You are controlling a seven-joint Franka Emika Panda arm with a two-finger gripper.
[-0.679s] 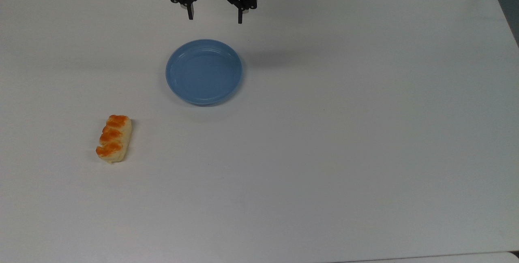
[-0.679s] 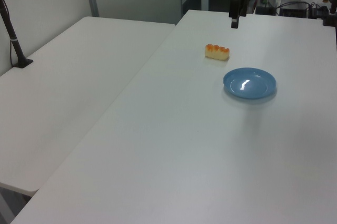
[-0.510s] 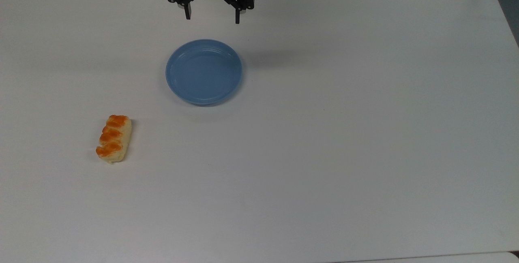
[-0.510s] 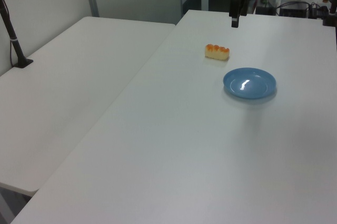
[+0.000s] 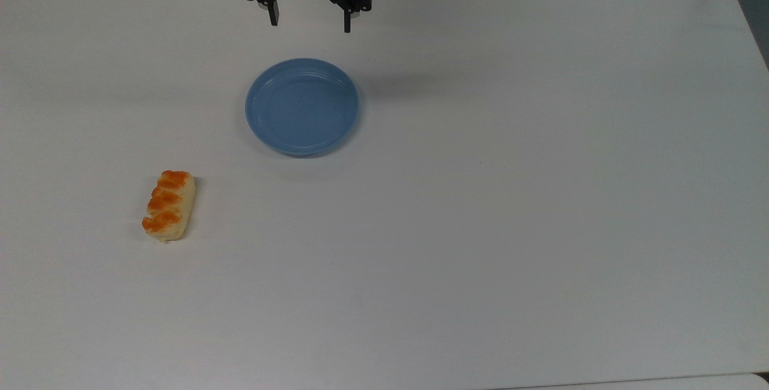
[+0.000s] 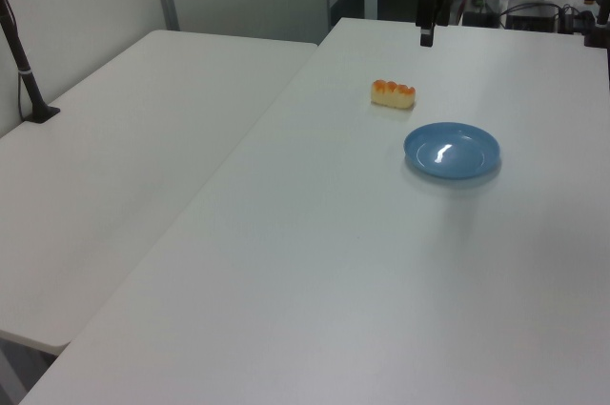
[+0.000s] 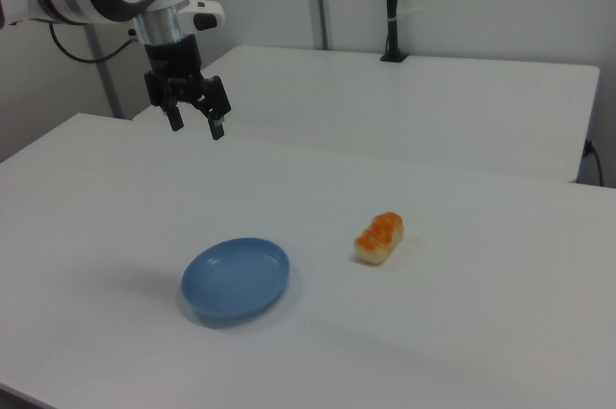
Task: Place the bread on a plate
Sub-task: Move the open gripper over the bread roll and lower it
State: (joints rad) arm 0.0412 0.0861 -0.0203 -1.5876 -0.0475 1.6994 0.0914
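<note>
The bread point(image 5: 169, 205), a pale loaf with three orange-brown bumps, lies on the white table at the top view's lower left; it also shows as the bread point(image 6: 393, 93) and the bread point(image 7: 379, 237). The light-blue plate point(image 5: 302, 106) sits bare near the table's middle, seen again as the plate point(image 6: 452, 150) and the plate point(image 7: 236, 278). My black gripper point(image 5: 310, 22) hangs open and holds nothing, high above the table beyond the plate's far rim. In the right view the gripper point(image 7: 196, 125) is up and left of the plate, well away from the bread.
The white table point(image 5: 480, 198) stretches wide to the top view's right. A second white table point(image 6: 124, 157) adjoins it, carrying a black clamped post point(image 6: 24, 71). The same black post point(image 7: 389, 5) stands on the far table in the right view.
The gripper has drifted slightly toward the top view's upper left, still open. Bread and plate have not moved.
</note>
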